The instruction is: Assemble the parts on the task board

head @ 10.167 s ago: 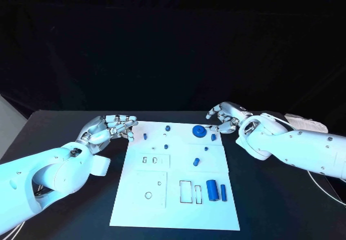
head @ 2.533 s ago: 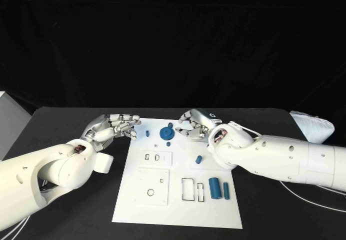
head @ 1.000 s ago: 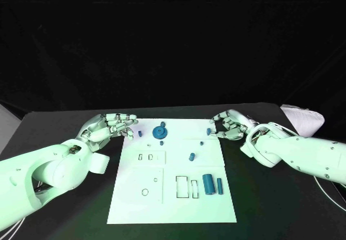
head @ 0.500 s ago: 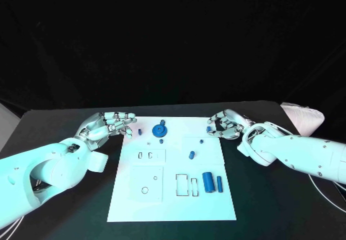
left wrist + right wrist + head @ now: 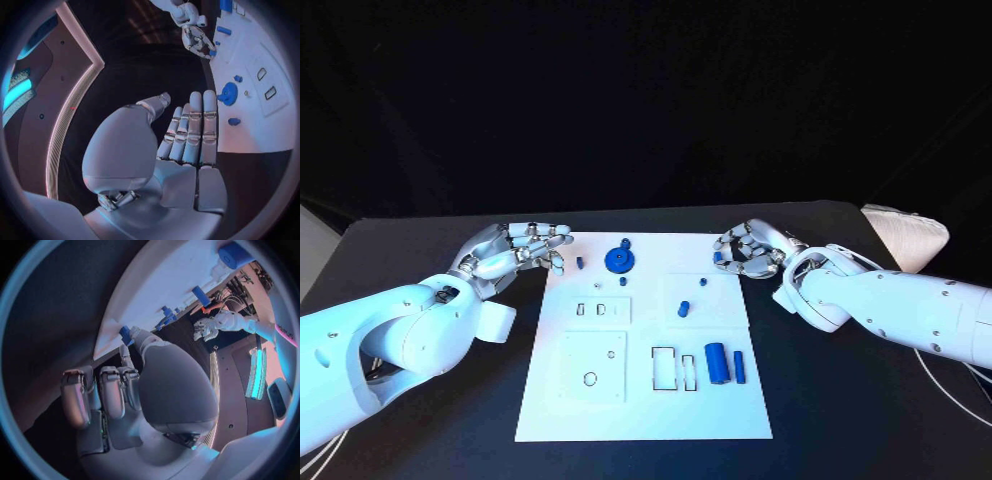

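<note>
My right robot hand (image 5: 750, 250) curls over the board's (image 5: 646, 400) far corner, hiding whether it grips the peg (image 5: 125, 334); left robot hand (image 5: 516, 250) empty, fingers apart.

right hand: the silver many-fingered right hand (image 5: 750, 250) curls over a small blue peg (image 5: 718, 258) at the white task board's (image 5: 646, 400) far right edge, can't tell if the fingers actually touch it.
right wrist view: thumb and fingertip cover the peg's base, only a blue stub (image 5: 125, 334) pokes out.
big blue cylinder: cut off by the circle's rim (image 5: 234, 255).
board cutouts: too small in the head view to tell how deep they are.
</note>
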Controlling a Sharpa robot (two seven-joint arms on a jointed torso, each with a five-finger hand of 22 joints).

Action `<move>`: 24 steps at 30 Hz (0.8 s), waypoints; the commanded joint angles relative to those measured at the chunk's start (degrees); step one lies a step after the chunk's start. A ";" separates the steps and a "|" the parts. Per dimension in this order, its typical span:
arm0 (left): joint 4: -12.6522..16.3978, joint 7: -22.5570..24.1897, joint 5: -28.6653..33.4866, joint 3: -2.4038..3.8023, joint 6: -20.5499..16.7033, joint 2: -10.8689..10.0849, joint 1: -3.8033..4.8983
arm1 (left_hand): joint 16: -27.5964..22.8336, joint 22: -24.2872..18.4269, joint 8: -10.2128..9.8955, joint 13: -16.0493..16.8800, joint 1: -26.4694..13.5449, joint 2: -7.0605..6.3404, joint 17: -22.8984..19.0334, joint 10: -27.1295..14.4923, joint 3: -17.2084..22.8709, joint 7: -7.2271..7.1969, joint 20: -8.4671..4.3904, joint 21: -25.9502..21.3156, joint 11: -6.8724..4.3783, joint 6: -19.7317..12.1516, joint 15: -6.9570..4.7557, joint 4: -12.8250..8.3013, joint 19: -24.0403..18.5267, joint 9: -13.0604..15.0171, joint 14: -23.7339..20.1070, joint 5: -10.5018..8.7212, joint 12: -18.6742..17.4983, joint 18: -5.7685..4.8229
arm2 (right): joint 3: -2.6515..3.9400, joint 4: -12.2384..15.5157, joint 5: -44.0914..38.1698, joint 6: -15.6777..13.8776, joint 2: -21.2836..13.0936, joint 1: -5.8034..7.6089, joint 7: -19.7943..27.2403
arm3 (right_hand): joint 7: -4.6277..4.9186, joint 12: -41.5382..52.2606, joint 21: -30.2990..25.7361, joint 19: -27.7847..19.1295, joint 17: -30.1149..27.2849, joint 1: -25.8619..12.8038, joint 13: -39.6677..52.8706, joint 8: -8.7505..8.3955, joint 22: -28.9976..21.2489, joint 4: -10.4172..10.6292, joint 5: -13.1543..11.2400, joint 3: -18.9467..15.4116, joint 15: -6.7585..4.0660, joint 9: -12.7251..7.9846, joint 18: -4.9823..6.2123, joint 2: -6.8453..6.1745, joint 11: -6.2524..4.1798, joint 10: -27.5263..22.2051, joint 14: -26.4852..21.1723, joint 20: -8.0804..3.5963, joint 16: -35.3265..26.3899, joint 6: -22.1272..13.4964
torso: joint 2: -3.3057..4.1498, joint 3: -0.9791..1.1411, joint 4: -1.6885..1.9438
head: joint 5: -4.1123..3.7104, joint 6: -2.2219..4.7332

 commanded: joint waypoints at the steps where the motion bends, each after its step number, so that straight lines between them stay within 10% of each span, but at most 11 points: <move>1: 0.09 0.44 -0.20 0.04 0.78 0.03 0.02 | 0.25 0.07 -0.32 -0.05 0.11 0.11 -0.06 -0.50 -0.06 0.02 0.00 0.14 -0.01 -0.49 0.09 -0.25 -0.23 -0.09 -0.34 -0.15 -0.14 0.78 | 0.00 -0.05 -0.14 0.71 0.19 -0.10 -0.05 | -0.09 0.26 0.27 6.00 14.23 -0.09 15.09 0.22 15.05 -0.06 0.30 0.42 -0.46 0.06 -0.82 0.49 -0.36 6.08 5.74 -0.34 0.32 0.51 | 0.05 0.03 -0.05 | 0.04 0.05; 24: 0.08 0.30 -0.21 0.04 0.63 -0.05 0.02 | 0.27 0.14 -0.35 -0.06 0.07 0.14 -0.08 -0.58 0.01 0.04 0.02 0.27 0.01 -0.55 0.10 -0.31 -0.34 -0.10 -0.36 -0.15 -0.15 0.79 | 0.00 -0.28 -0.83 0.40 0.71 -0.42 -1.55 | -1.31 0.26 0.27 6.00 14.35 -0.61 15.09 1.93 15.05 -0.94 -1.09 3.93 -1.50 0.52 -0.82 1.43 -1.43 6.08 5.77 -1.31 0.35 3.77 | 0.00 0.04 -0.09 | 0.07 -0.18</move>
